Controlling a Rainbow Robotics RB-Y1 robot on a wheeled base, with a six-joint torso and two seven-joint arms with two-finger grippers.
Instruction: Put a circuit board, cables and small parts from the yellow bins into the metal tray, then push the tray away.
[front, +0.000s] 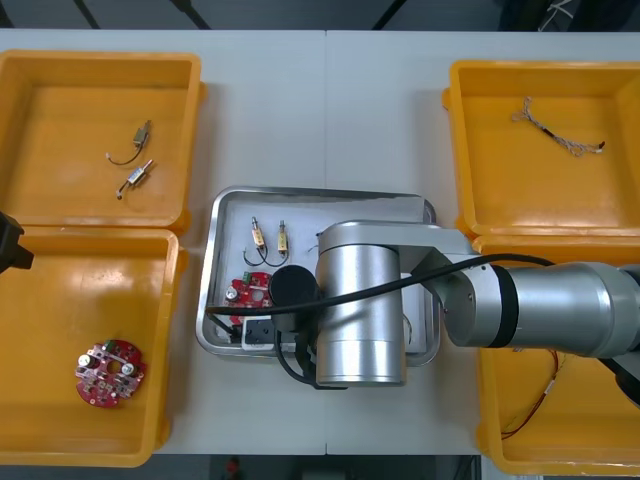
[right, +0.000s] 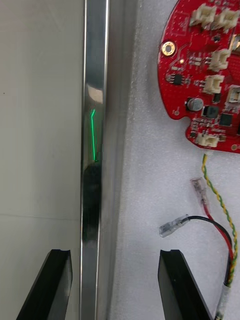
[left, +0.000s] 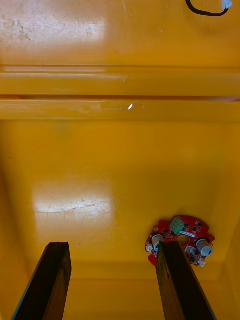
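Light table (front: 330, 100) is seen from above, with yellow bins (front: 100, 58) at both sides and the metal tray (front: 320, 193) between them. Right gripper (right: 115, 255) is held low at the tray's edge and is covered by the right arm (front: 360, 310) in the front view. Its fingers are spread wide and nothing is gripped. The tray's shiny rim (right: 92, 100) is straddled: one finger (right: 52, 285) is outside over bare table, the other (right: 180, 285) inside over the white lining. Contact with the rim cannot be told. A red circuit board (right: 200, 75) is seen in the tray, ahead of the inside finger and well apart from it. A red and black cable (right: 220, 227) and a twisted yellow and green cable (right: 217, 195) are laid between the board and that finger, near its tip. Two small metal parts (front: 259, 234) are seen in the tray beyond the arm. Left gripper (left: 112, 246) is parked over the near left yellow bin (left: 100, 150), fingers wide apart, nothing held. A second circuit board (left: 180, 240) is seen on the bin floor just beside one fingertip.
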